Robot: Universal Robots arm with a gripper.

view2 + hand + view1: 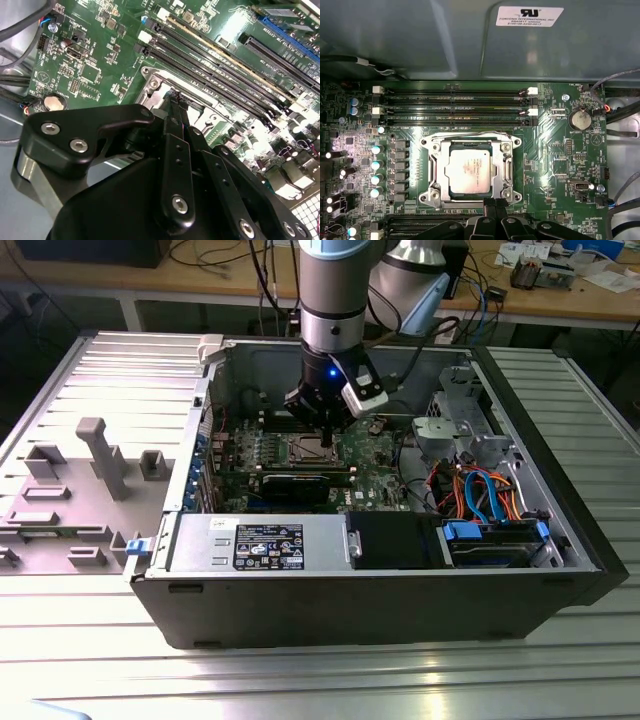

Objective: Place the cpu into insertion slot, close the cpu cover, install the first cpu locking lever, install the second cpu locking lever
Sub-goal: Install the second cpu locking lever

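Note:
The cpu [470, 170], silver-grey top up, lies flat in the insertion slot [431, 148] of the green motherboard [555, 160]. The cpu cover [441, 167], a thin silver frame, lies down around the chip. A thin metal lever rod [470, 134] runs along the socket side nearest the memory slots. My gripper [496, 202] is shut, its black fingertips pressed together at the socket edge opposite that rod, with nothing visible between them. In the exterior view the gripper [325, 425] hangs just above the socket [308, 448] inside the open case. The second wrist view shows the fingertips [174, 102] over a socket corner [150, 82].
Long black memory slots [455, 107] run beside the socket, with a row of capacitors [376, 165] on another side. A black card [300, 483], the power supply [255, 545] and cables with a drive cage [480, 490] crowd the case. A grey plastic shroud [100, 465] lies outside on the exterior view's left.

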